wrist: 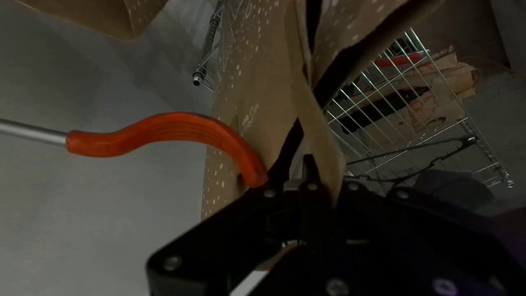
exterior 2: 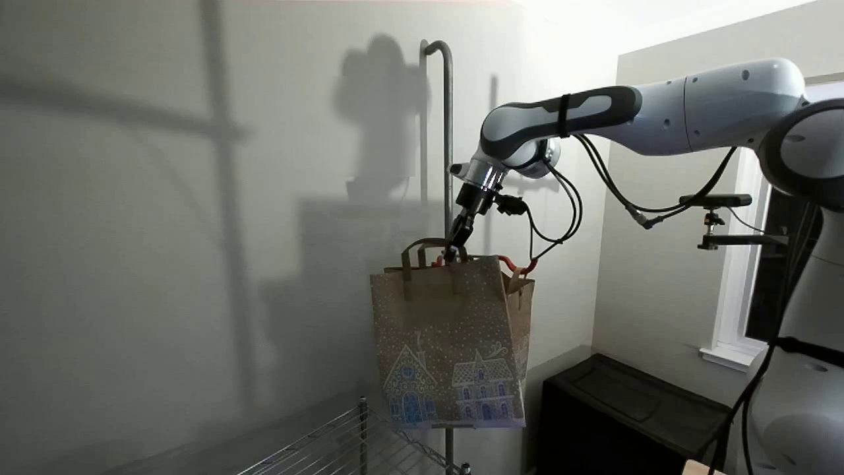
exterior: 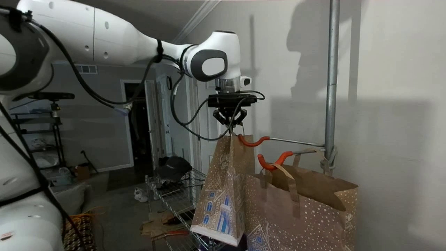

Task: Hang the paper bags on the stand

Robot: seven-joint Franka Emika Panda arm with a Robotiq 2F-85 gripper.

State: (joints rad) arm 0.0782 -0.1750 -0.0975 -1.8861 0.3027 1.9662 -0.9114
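Pale wall (exterior: 393,52) backs an exterior view; at centre, the gripper (exterior: 230,130) pinches a bag (exterior: 223,190). In an exterior view, the bag hangs mid-frame. In the wrist view's centre, its handle (wrist: 323,139) seems light, floppy, tearable; best held low.

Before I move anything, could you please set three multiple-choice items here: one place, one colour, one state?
1. Where does the dark cap rest?
A. Floor
B. Wire rack
C. Window sill

2. What colour are the hook ends?
A. Orange
B. Green
C. Blue

3. How is the gripper?
A. Wide open
B. Shut on the cap
C. Shut on the handle of a paper bag

1 B: an exterior view shows it there.
2 A: seen in every view.
3 C: the wrist view shows it between the jaws.
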